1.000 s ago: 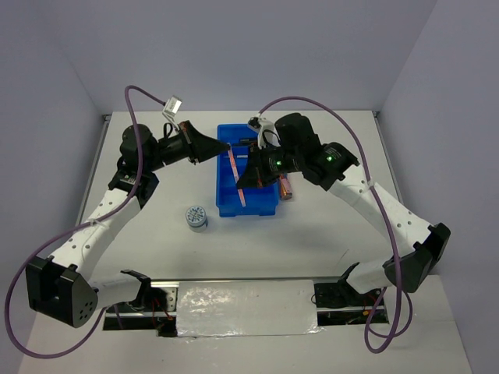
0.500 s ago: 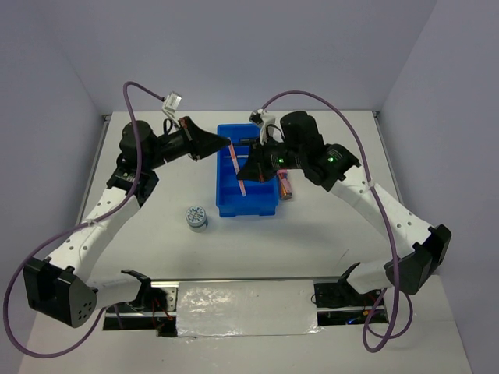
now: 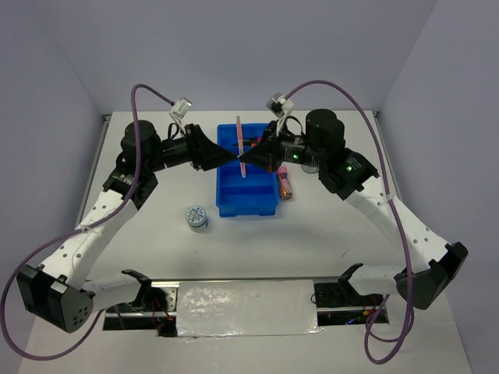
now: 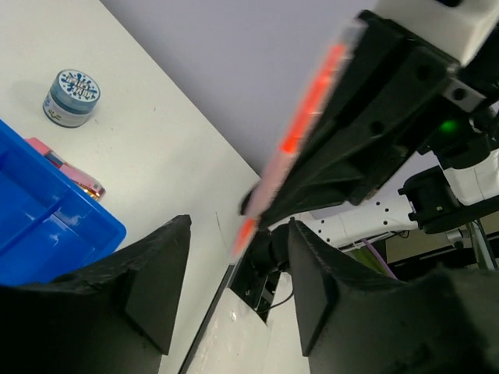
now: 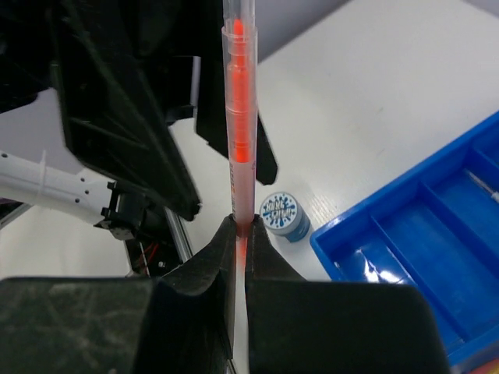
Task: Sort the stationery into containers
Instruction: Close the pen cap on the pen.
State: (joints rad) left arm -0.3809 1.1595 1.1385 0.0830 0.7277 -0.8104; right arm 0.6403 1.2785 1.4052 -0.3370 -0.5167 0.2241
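My right jaws are clenched on the thin orange pen (image 3: 238, 134). They pinch it in its lower part, so most of the pen stands above them, nearly upright with a small tilt. The pen is in the air over the far part of the blue tray (image 3: 248, 211) and does not touch it.

My left jaws are released: the two fingers (image 4: 148, 288) stand apart. In the left wrist view the lower tip of the pen shows above the gap between them and, as far as I can tell, touches neither finger. Both pairs of jaws face each other, tip toward tip, very near over the tray.

The tray lies on the white counter (image 3: 327, 234) between my two arms, with dividers running across it. One blue-white lidded jar (image 3: 196, 217) stands on the counter near the tray's near left corner, apart from it. The pink-copper tube (image 3: 285, 185) lies on the counter just beside the tray's right wall. A dark marker lies in the far compartments; what else lies there I cannot tell, because my jaws hide part of them.
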